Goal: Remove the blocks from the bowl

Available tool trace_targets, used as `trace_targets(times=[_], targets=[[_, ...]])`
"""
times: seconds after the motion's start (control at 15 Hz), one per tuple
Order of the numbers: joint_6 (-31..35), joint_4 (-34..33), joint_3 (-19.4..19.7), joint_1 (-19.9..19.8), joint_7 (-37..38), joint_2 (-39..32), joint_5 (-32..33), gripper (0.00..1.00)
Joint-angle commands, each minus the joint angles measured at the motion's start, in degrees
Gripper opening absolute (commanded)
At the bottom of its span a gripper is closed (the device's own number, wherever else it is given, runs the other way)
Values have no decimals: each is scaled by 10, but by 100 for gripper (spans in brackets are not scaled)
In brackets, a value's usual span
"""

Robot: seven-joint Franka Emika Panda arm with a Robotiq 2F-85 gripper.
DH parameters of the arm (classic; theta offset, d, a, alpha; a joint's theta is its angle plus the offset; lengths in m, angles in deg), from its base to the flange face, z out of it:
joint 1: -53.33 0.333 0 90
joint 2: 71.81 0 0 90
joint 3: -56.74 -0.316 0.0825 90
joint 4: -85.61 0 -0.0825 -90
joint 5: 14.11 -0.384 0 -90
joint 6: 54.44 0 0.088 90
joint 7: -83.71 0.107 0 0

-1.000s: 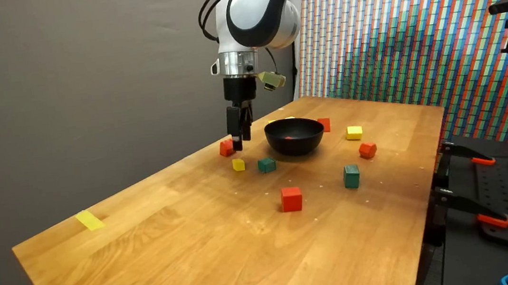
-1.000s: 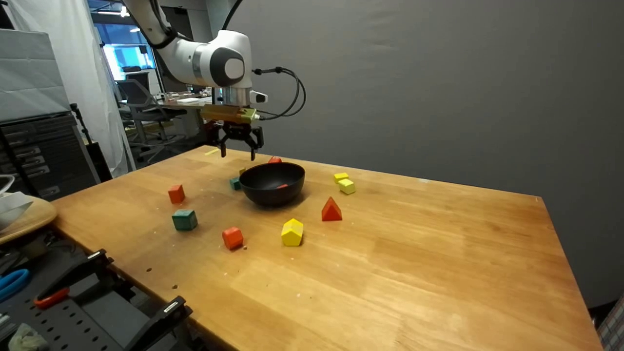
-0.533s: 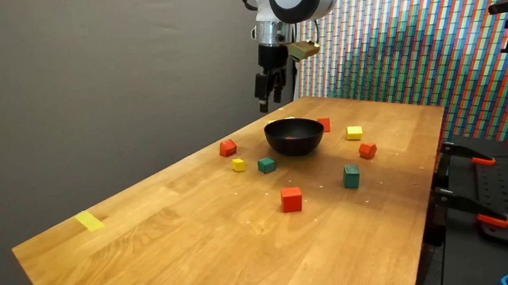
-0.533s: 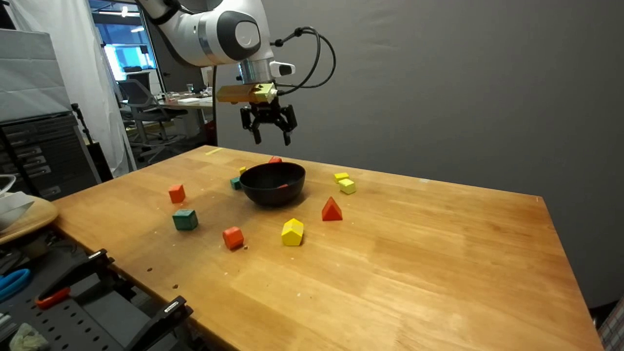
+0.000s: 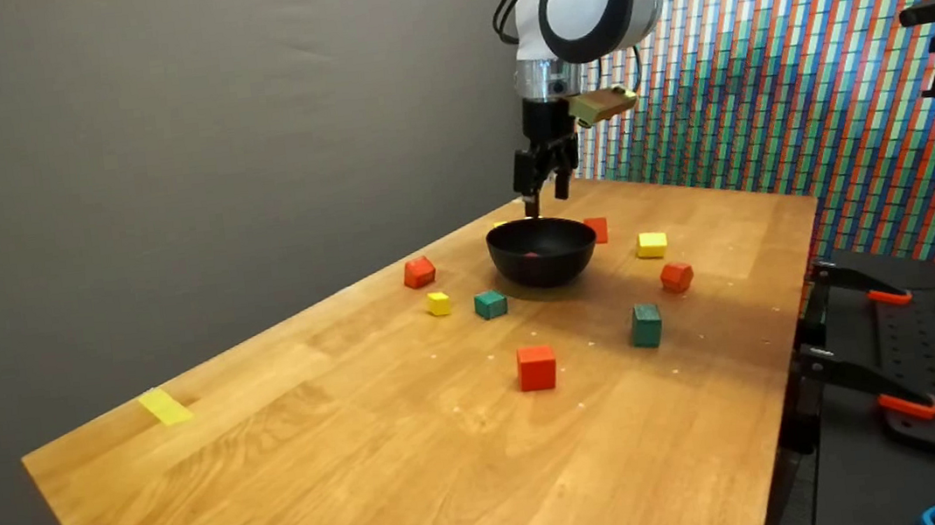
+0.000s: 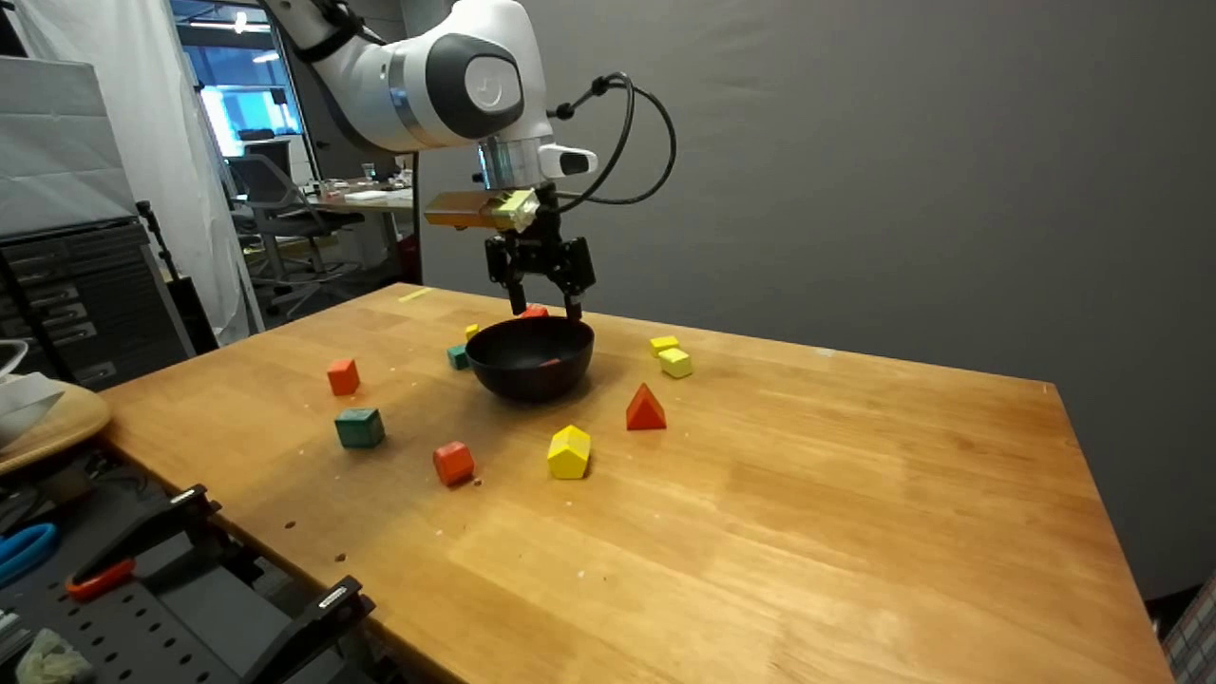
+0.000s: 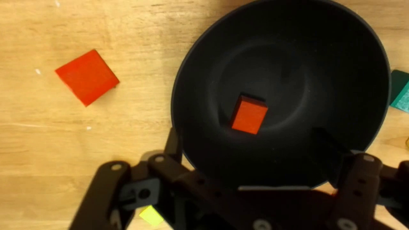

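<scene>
A red block (image 7: 250,115) is sitting inside the black bowl (image 7: 348,76), a little off the middle of its floor. Just above the rim in both exterior views, the pincer (image 6: 546,309) is hanging with its jaws spread wide, gripping nothing; whether a fingertip (image 6: 574,309) is touching the bowl, the views are not showing.

Just outside the bowl, a small green block (image 6: 458,357) is lying close by, a small yellow block (image 5: 439,304) is resting near that, and a second red block (image 5: 419,272) is sitting toward the edge of the wooden table (image 5: 370,485). Over on the opposite side, two yellow blocks (image 6: 675,362) are lying close together, and a red triangular block (image 6: 646,410) is pointing its peak upward. Farther out, a five-sided yellow block (image 6: 569,453) is showing its pointed top, a many-sided red block (image 6: 453,464) is resting near it, and then a bigger green block (image 6: 360,428) and a boxy red block (image 5: 537,368) are standing well apart from the bowl.

A yellow tape strip (image 5: 165,406) is lying flat near a table corner. Overhead, the white-and-black arm (image 6: 475,85) is reaching in, and a plain grey wall (image 6: 855,171) is filling the space behind.
</scene>
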Motion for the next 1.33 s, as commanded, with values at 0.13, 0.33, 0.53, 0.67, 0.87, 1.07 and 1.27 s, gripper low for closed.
trace_targets(times=[0.13,0.33,0.53,0.67,0.87,1.07,1.27], targets=[[-22,-34,-25,-5,-5,-43,-11,100],[-23,-64,-30,-6,-4,-82,-14,100],[-26,-99,-33,-11,-5,-121,-23,100],[-31,-120,-38,-18,-11,-142,-36,100],[-44,-145,-43,-22,-14,-165,-47,100],[-53,-158,-44,-24,-12,-177,-51,66],[-63,-165,-45,-24,-13,-176,-52,42]])
